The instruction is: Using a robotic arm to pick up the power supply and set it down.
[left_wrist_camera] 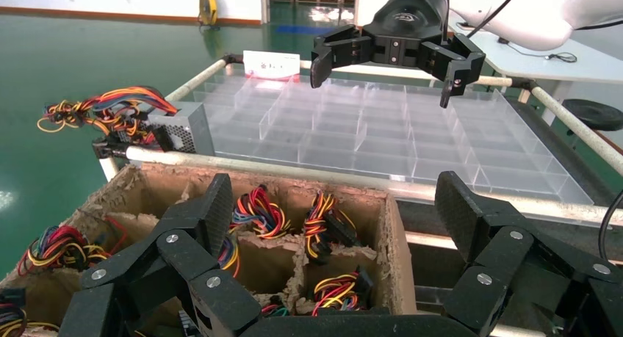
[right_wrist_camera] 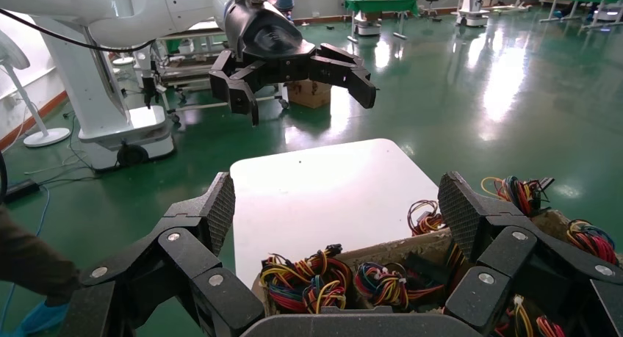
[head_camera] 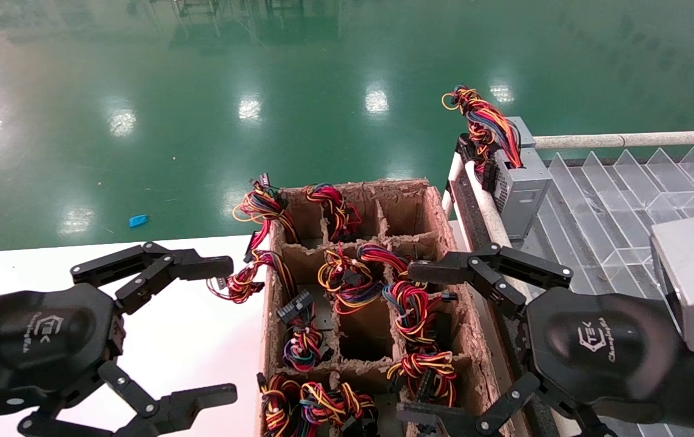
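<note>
Beyond my spread right gripper point(head_camera: 441, 340), power supply point(head_camera: 520, 188) sits on tray rail point(head_camera: 486, 206); left gripper point(head_camera: 207, 331) spread over white table point(head_camera: 189, 340).

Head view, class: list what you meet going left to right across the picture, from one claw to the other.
Left claw → white table → cardboard crate of wire bundles → right claw → power supply → clear divider tray.

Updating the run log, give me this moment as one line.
left gripper: open, over white table | right gripper: open, over cardboard crate | power supply: on clear tray's corner, unheld
</note>
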`<move>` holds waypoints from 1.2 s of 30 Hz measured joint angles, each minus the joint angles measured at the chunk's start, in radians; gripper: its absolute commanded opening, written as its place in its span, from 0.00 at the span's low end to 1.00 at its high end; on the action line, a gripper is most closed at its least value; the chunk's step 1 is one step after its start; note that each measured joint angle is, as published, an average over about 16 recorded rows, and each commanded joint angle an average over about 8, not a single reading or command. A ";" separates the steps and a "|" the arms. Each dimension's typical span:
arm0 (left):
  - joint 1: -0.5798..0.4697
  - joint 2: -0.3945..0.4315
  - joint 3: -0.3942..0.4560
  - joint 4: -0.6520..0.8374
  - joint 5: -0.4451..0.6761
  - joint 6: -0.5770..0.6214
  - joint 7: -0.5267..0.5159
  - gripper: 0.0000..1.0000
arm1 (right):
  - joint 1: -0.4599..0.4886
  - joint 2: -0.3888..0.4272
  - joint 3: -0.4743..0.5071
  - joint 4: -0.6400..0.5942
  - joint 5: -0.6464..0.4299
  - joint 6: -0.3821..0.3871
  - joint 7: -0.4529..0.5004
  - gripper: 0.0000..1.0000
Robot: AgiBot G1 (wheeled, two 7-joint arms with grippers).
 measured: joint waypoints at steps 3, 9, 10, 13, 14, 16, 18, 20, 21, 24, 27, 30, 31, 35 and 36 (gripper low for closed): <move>0.000 0.000 0.000 0.000 0.000 0.000 0.000 1.00 | 0.000 0.000 0.000 -0.001 0.000 0.000 0.000 1.00; 0.000 0.000 0.000 0.000 0.000 0.000 0.000 1.00 | 0.001 -0.001 0.000 -0.001 -0.001 0.001 -0.001 1.00; 0.000 0.000 0.000 0.000 0.000 0.000 0.000 1.00 | 0.001 -0.001 0.000 -0.001 -0.001 0.001 -0.001 1.00; 0.000 0.000 0.000 0.000 0.000 0.000 0.000 1.00 | 0.001 -0.001 0.000 -0.002 -0.001 0.001 -0.001 1.00; 0.000 0.000 0.000 0.000 0.000 0.000 0.000 1.00 | 0.001 -0.001 0.000 -0.002 -0.001 0.001 -0.001 1.00; 0.000 0.000 0.000 0.000 0.000 0.000 0.000 1.00 | 0.001 -0.001 0.000 -0.002 -0.001 0.001 -0.001 1.00; 0.000 0.000 0.000 0.000 0.000 0.000 0.000 1.00 | 0.001 -0.001 0.000 -0.002 -0.001 0.001 -0.001 1.00; 0.000 0.000 0.000 0.000 0.000 0.000 0.000 1.00 | 0.001 -0.001 0.000 -0.002 -0.001 0.001 -0.001 1.00; 0.000 0.000 0.000 0.000 0.000 0.000 0.000 1.00 | 0.001 -0.001 0.000 -0.002 -0.001 0.001 -0.001 1.00; 0.000 0.000 0.000 0.000 0.000 0.000 0.000 1.00 | 0.002 -0.001 0.000 -0.002 -0.001 0.001 -0.001 1.00; 0.000 0.000 0.000 0.000 0.000 0.000 0.000 1.00 | 0.002 -0.001 0.000 -0.002 -0.001 0.001 -0.001 1.00; 0.000 0.000 0.000 0.000 0.000 0.000 0.000 1.00 | 0.002 -0.001 0.000 -0.002 -0.001 0.001 -0.001 1.00; 0.000 0.000 0.000 0.000 0.000 0.000 0.000 1.00 | 0.002 -0.001 0.000 -0.003 -0.001 0.001 -0.001 1.00; 0.000 0.000 0.000 0.000 0.000 0.000 0.000 1.00 | 0.002 -0.001 0.000 -0.003 -0.001 0.001 -0.001 1.00; 0.000 0.000 0.000 0.000 0.000 0.000 0.000 1.00 | 0.002 -0.001 0.000 -0.003 -0.001 0.001 -0.001 1.00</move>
